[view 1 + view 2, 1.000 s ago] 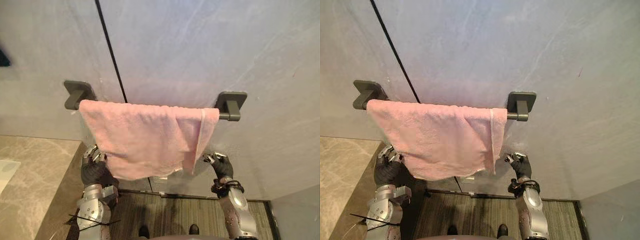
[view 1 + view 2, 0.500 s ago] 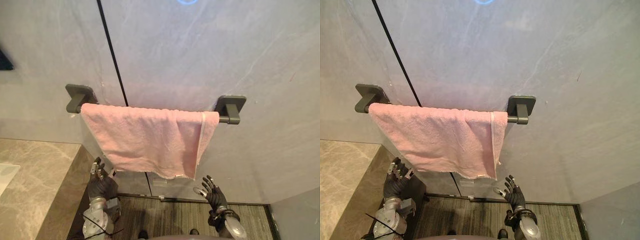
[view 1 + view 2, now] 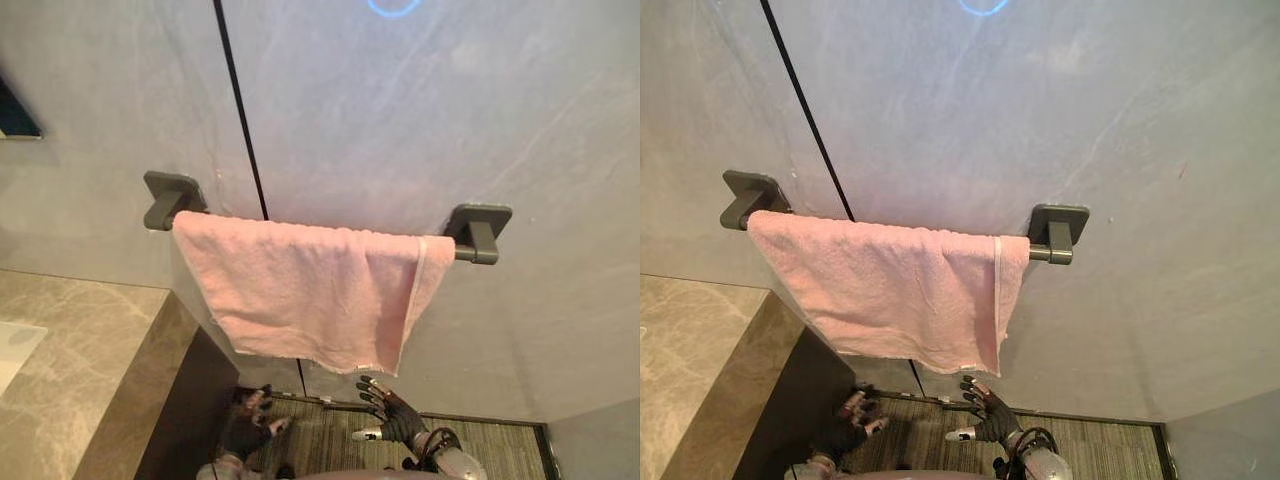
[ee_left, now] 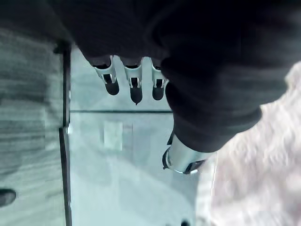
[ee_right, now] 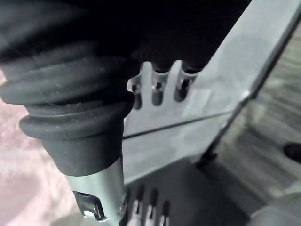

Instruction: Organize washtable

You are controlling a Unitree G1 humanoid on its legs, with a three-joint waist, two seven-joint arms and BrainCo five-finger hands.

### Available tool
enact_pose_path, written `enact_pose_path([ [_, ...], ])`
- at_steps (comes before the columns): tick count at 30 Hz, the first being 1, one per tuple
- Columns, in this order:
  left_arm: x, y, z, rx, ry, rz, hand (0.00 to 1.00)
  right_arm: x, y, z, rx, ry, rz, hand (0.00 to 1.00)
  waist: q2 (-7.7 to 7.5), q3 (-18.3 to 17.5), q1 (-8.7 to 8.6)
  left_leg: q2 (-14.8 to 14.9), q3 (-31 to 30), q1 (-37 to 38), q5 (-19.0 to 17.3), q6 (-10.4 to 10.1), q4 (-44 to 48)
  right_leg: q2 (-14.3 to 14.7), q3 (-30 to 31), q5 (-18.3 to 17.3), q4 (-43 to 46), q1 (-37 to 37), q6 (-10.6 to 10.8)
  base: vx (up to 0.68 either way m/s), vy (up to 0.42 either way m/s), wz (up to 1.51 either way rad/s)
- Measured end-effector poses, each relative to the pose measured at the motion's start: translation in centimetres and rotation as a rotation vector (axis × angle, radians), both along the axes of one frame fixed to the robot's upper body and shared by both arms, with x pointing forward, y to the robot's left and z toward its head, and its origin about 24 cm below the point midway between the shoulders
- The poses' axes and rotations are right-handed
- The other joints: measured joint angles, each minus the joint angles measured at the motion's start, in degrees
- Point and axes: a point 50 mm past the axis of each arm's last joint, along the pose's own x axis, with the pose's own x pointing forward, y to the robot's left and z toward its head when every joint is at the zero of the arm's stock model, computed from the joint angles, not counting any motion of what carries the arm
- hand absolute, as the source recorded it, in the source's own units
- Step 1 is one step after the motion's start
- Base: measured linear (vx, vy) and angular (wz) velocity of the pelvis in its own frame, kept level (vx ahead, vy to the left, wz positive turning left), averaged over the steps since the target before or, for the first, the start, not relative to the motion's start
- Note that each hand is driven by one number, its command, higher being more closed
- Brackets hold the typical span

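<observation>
Left eye view: pink towel [image 3: 300, 290] hangs draped over the dark towel bar [image 3: 465, 253] on the grey wall [image 3: 400, 120]. It covers most of the bar, and its lower edge slants down toward the right. Both hands sit low, beneath the towel and apart from it. Left hand [image 3: 246, 428] is beside the dark side panel of the marble worktop [image 3: 70, 360], fingers relaxed, holding nothing. Right hand [image 3: 392, 418] is under the towel's lower right corner, fingers spread wide, empty. Striped floor [image 3: 330, 435] lies behind both hands.
</observation>
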Motion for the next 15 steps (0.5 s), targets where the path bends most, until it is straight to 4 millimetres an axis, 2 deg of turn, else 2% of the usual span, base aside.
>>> enact_pose_path([
  [4, 1.2, -1.0, 3.5, -0.138, -0.129, -0.130, 0.00, 1.4, -0.8, 2.0, 0.069, -0.070, 0.067, 0.00, -0.31, -0.32, -0.37, -0.46, -0.76, -1.37, -1.18, 0.21, 2.71, -0.19, -0.39, 0.00, 0.07, 0.33, -0.25, 0.10, 0.009, 0.06],
  [6, 2.0, -1.6, 6.3, -0.260, -0.206, -0.231, 0.00, 2.8, -1.5, 4.1, 0.144, -0.128, 0.107, 0.00, 0.13, -0.50, -1.44, -0.77, -1.13, -2.04, -1.56, 0.46, 4.03, -0.62, -0.48, 0.00, 0.10, 0.61, -0.24, 0.09, 0.009, 0.06],
  [10, 3.0, -2.0, 9.7, -0.404, -0.271, -0.380, 0.00, 4.2, -2.0, 6.7, 0.249, -0.173, 0.199, 0.00, 0.74, -0.71, -1.55, -0.75, -1.36, -1.15, -2.35, 0.59, 4.34, -0.66, -0.51, 0.00, 0.17, 1.66, -0.24, 0.01, 0.002, 0.01],
  [15, 4.1, -1.8, 12.0, -0.449, -0.355, -0.421, 0.00, 4.9, -1.0, 8.4, 0.385, -0.189, 0.250, 0.00, 0.81, -0.63, -1.51, -0.95, -1.67, -0.35, -2.69, 0.65, 4.45, -1.10, -0.46, -0.36, 1.18, 2.11, -0.05, -0.05, 0.009, 0.00],
])
